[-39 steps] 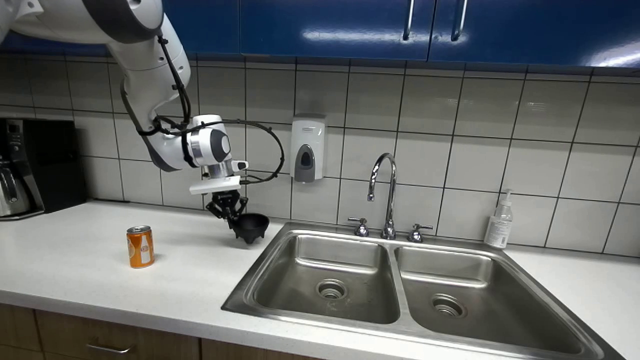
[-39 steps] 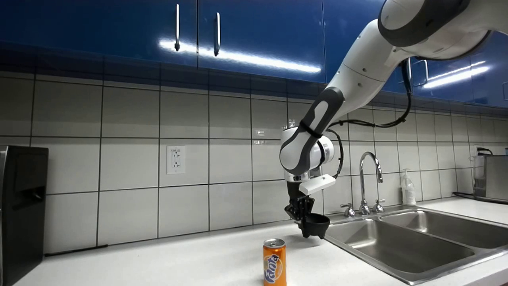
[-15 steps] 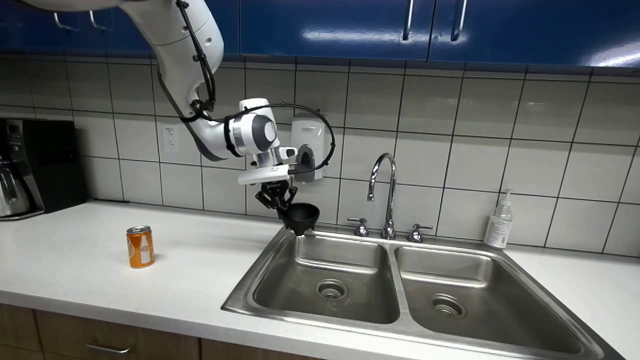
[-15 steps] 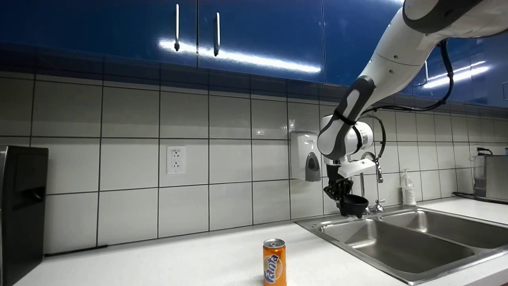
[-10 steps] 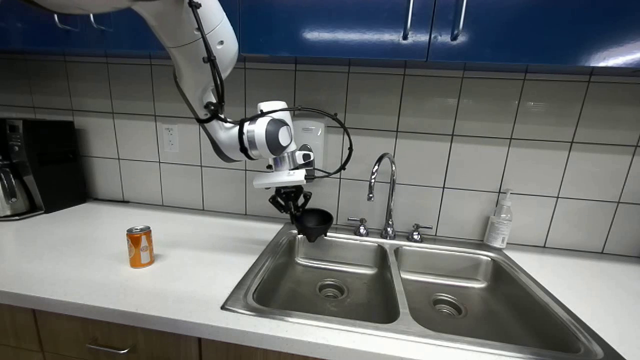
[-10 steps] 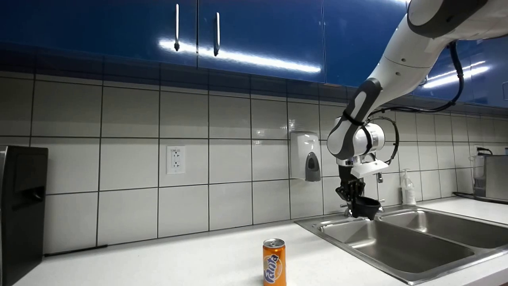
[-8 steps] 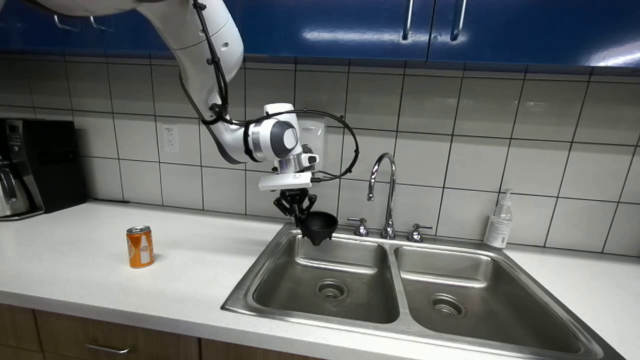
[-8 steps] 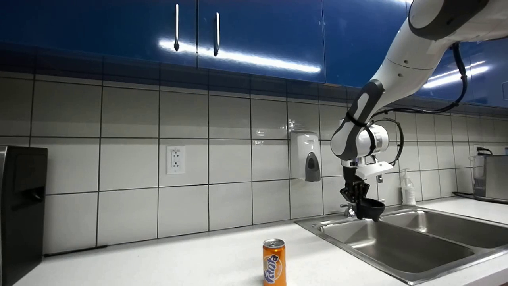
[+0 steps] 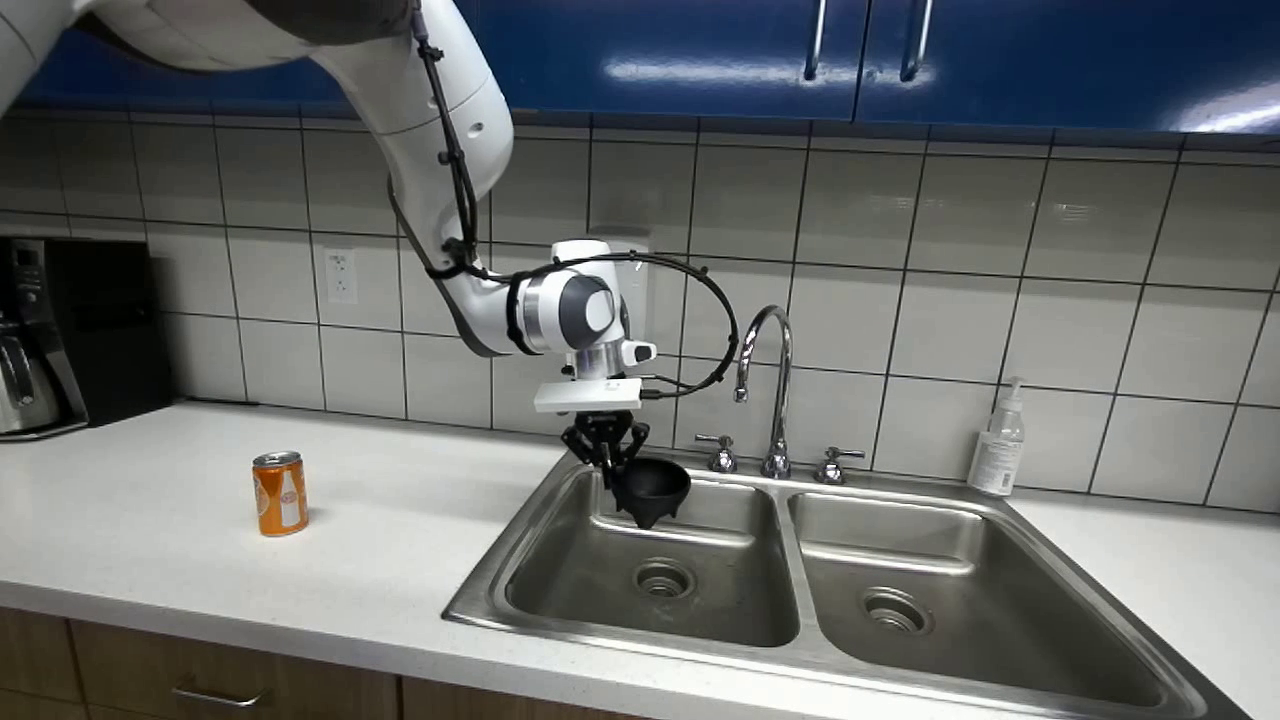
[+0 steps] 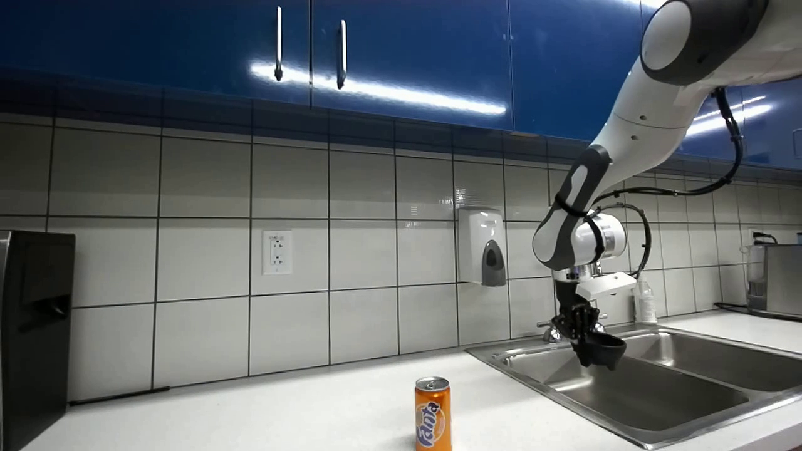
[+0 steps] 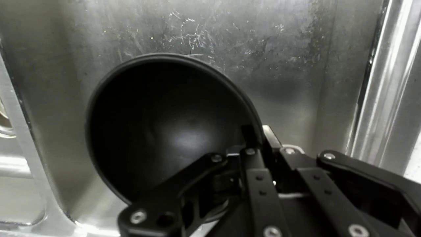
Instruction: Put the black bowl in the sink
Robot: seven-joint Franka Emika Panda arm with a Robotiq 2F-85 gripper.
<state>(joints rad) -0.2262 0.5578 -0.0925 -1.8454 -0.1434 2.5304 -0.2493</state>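
So the gripper (image 11: 259, 139) is clamped on the rim of the black bowl (image 11: 164, 121) — smooth, round, thick-lipped, soft highlight inside, stubby feet poking out underneath. Bowl's hanging over the left basin (image 9: 580, 600) of the sink (image 9: 482, 604), which is stainless steel and pretty scratched up in the wrist view. Chrome gooseneck faucet (image 9: 785, 390) stands at the sink's back edge, and a see-through pump bottle (image 9: 998, 455) sits by its back right corner, label too small to read. Left of the sink, on the white counter (image 9: 150, 520), there's an upright orange can (image 10: 432, 416) that reads Fanta. Way left of the sink — a boxy black coffee maker (image 9: 105, 330) holding a steel carafe (image 9: 30, 395).
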